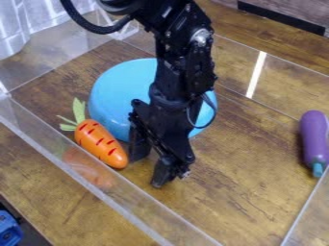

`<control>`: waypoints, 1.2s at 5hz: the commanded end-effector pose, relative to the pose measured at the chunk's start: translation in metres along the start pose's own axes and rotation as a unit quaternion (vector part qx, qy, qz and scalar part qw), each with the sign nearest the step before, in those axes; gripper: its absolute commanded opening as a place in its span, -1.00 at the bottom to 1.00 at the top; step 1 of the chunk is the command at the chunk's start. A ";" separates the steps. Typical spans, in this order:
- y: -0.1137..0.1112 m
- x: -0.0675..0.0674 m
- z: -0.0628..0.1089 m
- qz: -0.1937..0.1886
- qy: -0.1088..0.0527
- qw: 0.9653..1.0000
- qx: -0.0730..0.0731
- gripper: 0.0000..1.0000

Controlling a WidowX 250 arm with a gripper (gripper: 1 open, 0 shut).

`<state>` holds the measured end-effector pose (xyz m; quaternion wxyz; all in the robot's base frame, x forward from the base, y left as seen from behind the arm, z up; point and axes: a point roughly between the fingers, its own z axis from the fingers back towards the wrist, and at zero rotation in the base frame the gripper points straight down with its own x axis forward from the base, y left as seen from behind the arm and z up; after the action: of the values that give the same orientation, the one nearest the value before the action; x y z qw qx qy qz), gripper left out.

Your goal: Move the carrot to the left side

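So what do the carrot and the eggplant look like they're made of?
The carrot looks like smooth, glossy hard plastic: it has bright highlights and crisp dark stripes, though painted wood is possible. The eggplant seems plastic too, with a softer sheen along its even purple surface; rubber can't be ruled out.

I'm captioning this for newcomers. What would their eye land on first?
Probably the black robot arm, reaching down in front of the round blue dish. Next comes the bright orange carrot, green top up, left of the gripper in the picture. The purple eggplant lies at the right edge.
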<state>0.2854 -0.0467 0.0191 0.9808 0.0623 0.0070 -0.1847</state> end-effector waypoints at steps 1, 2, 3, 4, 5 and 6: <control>0.011 -0.001 0.004 0.045 -0.015 0.999 0.005 -1.00; 0.014 -0.005 0.003 0.078 -0.014 0.997 0.006 -1.00; 0.024 -0.008 0.005 0.075 -0.018 0.997 0.007 -1.00; 0.034 -0.011 0.007 0.074 -0.021 0.997 0.008 -1.00; 0.037 -0.011 0.007 0.080 -0.023 0.996 0.009 -1.00; 0.042 -0.011 0.008 0.082 -0.028 0.996 0.013 -1.00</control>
<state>0.2876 -0.0115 0.0197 0.9910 0.0683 -0.0050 -0.1150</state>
